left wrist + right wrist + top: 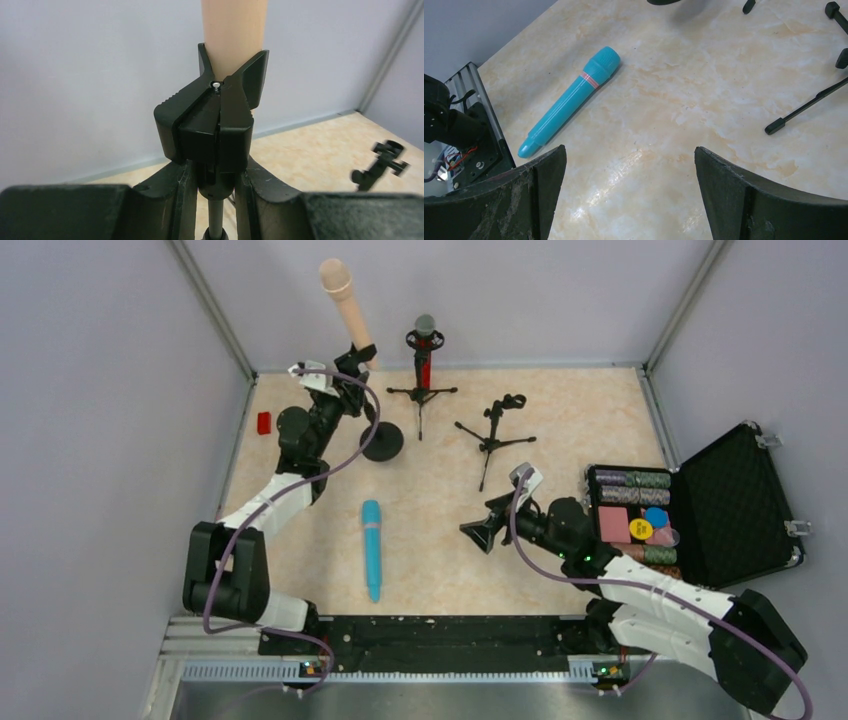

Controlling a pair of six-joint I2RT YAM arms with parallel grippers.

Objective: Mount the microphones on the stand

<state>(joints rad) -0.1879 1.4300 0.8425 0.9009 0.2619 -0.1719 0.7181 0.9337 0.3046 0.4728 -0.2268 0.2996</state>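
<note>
Peach-beige microphone (232, 35) fills clip (210, 125) pinched by left fingers (65, 210).

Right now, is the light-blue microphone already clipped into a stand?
No, the light-blue microphone lies flat on the table, apart from every stand.

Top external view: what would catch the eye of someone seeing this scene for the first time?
The long peach-beige stick microphone rears up at the far left, seated in a black spring clip that the left claw is shut on. Next comes the light-blue stick microphone, lying alone on the marble-patterned table near the middle, with the open right claw beside it. At the right edge sits an open black case of coloured poker chips.
</note>
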